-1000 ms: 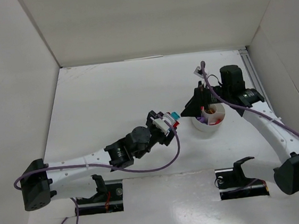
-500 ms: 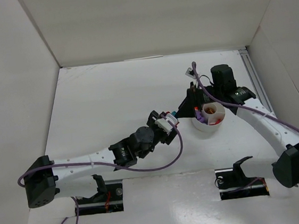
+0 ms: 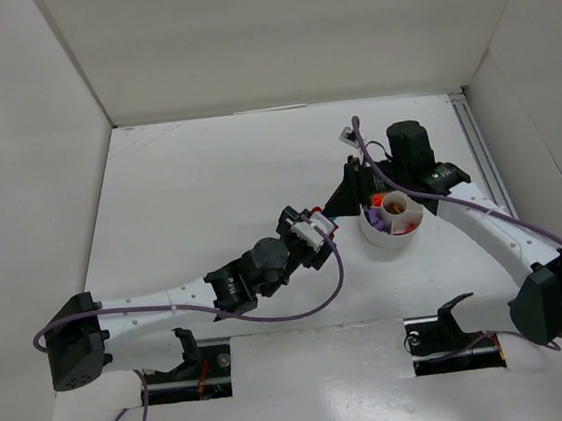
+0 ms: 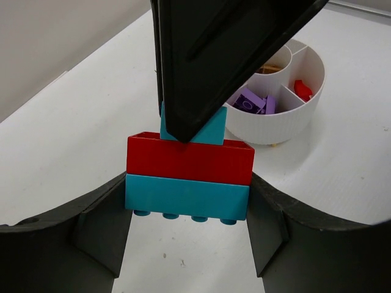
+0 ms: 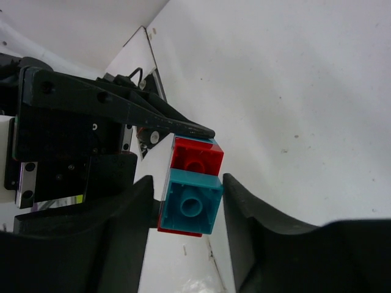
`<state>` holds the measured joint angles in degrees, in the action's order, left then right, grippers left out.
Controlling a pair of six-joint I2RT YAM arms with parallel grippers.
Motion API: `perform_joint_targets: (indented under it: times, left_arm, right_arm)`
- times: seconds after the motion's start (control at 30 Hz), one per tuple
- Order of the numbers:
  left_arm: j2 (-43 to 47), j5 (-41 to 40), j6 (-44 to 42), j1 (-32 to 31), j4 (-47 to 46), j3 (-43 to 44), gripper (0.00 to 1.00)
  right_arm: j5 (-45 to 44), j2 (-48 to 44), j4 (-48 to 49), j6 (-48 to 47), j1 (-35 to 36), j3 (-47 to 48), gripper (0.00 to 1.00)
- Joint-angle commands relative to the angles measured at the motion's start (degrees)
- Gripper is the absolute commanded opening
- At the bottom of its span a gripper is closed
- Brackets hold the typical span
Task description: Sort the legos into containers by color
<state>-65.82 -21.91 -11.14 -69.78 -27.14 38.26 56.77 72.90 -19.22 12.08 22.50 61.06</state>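
My left gripper [image 4: 186, 210] is shut on a lego stack: a long teal brick [image 4: 186, 198] at the bottom, a red brick [image 4: 189, 160] above it and a small teal brick [image 4: 211, 131] on top. The stack [image 3: 326, 217] hangs just left of the white divided bowl [image 3: 394, 237]. My right gripper [image 5: 188, 204] straddles the small teal brick [image 5: 190, 204]. Its right finger touches the brick and a thin gap shows at the left finger. The bowl [image 4: 287, 119] holds purple pieces [image 4: 253, 102], a red piece [image 4: 301, 90] and brownish pieces at the back.
White walls enclose the table on the left, back and right. A metal rail [image 3: 478, 139] runs along the right edge. The right arm reaches over the bowl's left side, its cable [image 3: 359, 137] looping above it.
My right gripper has moved left from above the bowl to the top of the stack. My left gripper has held the stack almost still.
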Motion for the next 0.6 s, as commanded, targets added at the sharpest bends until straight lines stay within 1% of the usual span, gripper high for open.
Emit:
perform_joint_targets:
  times: [0.0, 0.03, 0.13, 0.17, 0.2, 0.23, 0.3, 0.4, 0.57]
  left_arm:
    - [1.22, -0.59, -0.47, -0.36, -3.89, 1.47, 0.51]
    - [1.22, -0.59, -0.47, -0.36, -3.89, 0.94, 0.51]
    - [1.75, -1.12, -0.47, -0.36, -4.42, 0.42, 0.51]
    - [2.36, -1.12, -0.47, -0.36, -4.42, 0.41, 0.51]
    - [2.37, -1.12, -0.47, -0.36, -4.42, 0.41, 0.51]
    - [2.37, -1.12, 0.06, -0.36, -4.42, -0.28, 0.51]
    - [3.68, -1.12, 0.67, -0.36, -4.42, -0.81, 0.51]
    - [5.26, -1.12, 1.99, -0.36, -4.42, -2.30, 0.51]
    - [7.28, -2.25, 4.89, -0.36, -3.28, -4.86, 0.51]
  right_arm:
    - [0.71, -0.13, 4.46, 1.02, 0.35, 2.31, 0.50]
    - [0.71, -0.13, 4.46, 1.02, 0.35, 2.31, 0.43]
    - [0.71, -0.66, 4.46, 1.02, 0.35, 2.31, 0.36]
    - [0.71, -0.66, 4.98, 1.02, 0.35, 2.31, 0.30]
    - [0.71, -0.66, 4.98, 1.02, 0.35, 2.31, 0.29]
    - [0.71, -0.66, 4.98, 1.02, 0.35, 2.31, 0.24]
    - [0.71, -1.19, 4.98, 0.49, -0.27, 2.84, 0.21]
    - [0.71, -1.19, 4.98, -0.73, -1.58, 3.45, 0.20]
    - [1.40, -1.80, 4.98, -2.58, -5.97, 4.07, 0.20]
